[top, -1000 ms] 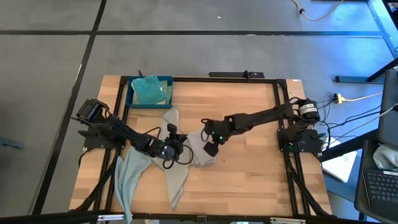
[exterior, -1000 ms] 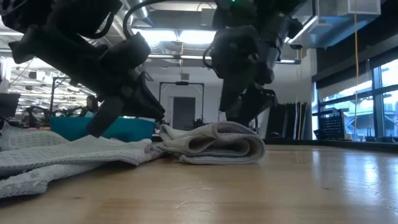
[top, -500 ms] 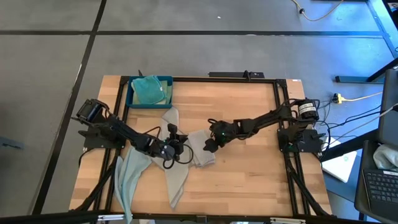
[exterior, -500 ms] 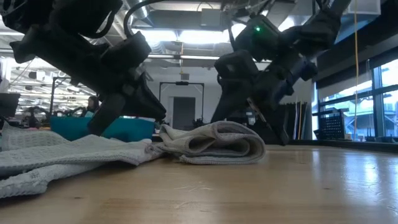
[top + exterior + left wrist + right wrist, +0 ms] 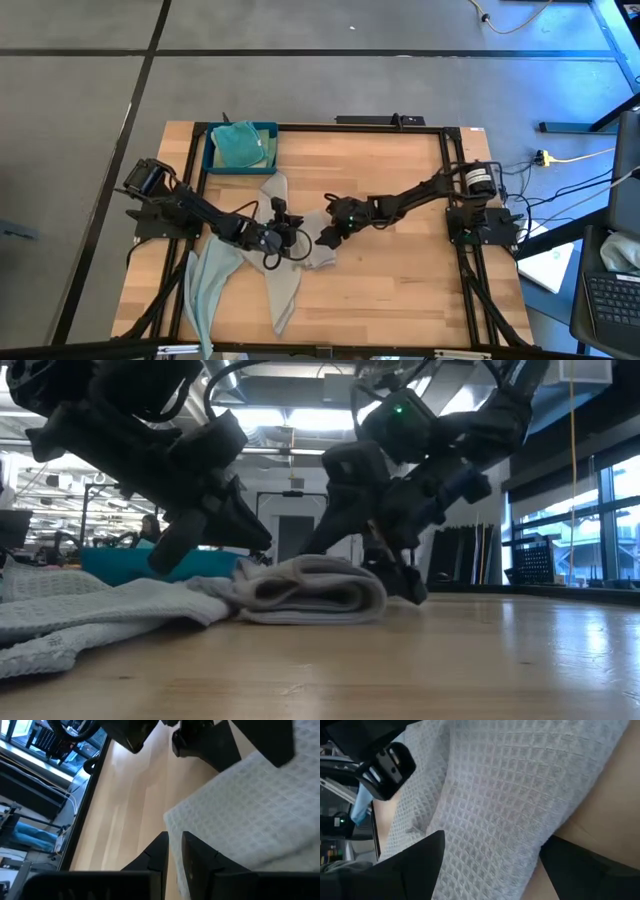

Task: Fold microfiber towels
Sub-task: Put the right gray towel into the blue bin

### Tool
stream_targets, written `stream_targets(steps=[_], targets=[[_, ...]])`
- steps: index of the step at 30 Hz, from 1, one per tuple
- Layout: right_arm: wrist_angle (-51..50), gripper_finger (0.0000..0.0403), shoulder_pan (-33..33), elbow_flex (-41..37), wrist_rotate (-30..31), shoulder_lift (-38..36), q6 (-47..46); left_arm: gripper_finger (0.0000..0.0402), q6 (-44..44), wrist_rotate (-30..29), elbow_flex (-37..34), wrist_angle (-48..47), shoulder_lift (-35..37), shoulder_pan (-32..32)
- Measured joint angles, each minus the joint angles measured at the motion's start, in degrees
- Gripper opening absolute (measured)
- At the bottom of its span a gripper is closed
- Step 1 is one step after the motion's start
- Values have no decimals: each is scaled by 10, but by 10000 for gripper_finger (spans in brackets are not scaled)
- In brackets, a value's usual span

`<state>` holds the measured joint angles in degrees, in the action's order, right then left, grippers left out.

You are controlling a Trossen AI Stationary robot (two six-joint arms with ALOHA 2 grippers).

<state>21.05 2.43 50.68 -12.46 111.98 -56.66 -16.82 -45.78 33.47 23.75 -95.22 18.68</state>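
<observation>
The folded light grey towel [image 5: 322, 250] lies near the middle of the wooden surface [image 5: 400, 190], a thick rolled bundle in the low view [image 5: 310, 588]. The right gripper [image 5: 327, 236] is low against the bundle's right side, its fingers [image 5: 420, 865] spread wide with the waffle-weave cloth between them and nothing clamped. The left gripper [image 5: 272, 238] sits at the bundle's left side; its fingers [image 5: 162, 855] are almost closed. They hover above the towel's edge, and the wrist view shows no cloth caught between them.

A pale blue towel [image 5: 215, 275] and another grey towel [image 5: 285, 290] sprawl unfolded toward the front of the surface, touching the bundle. A teal towel [image 5: 238, 143] sits in the dark blue tray [image 5: 210, 150] at the back left.

The main risk, as I judge it, is the bundle sliding or unrolling: the open right fingers press from the side, and a push without a grip could shove the fold apart. The bundle also overlaps the loose cloths, so a drag by either arm could pull them along and rumple them.
</observation>
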Motion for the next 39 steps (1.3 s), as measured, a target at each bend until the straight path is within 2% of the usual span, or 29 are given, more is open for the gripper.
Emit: stream_targets(steps=[4,9,19,23,29,31,34,39], targets=[[2,308,0,9,2,10,16,44,1,0,0,0,0,0],[3,260,1,10,34,21,23,44,1,0,0,6,0,0],[33,103,3,10,85,33,81,44,-2,2,0,20,0,0],[33,24,4,15,92,35,134,44,-20,-46,0,8,0,4],[-8,18,-17,62,76,40,221,44,-48,-227,-1,-61,59,48],[-52,17,-31,98,64,40,267,44,-42,-256,-1,-85,103,65],[-157,17,-49,171,41,40,355,44,4,-249,-1,-126,178,85],[-351,17,-58,318,54,39,534,44,110,-149,0,-196,278,97]])
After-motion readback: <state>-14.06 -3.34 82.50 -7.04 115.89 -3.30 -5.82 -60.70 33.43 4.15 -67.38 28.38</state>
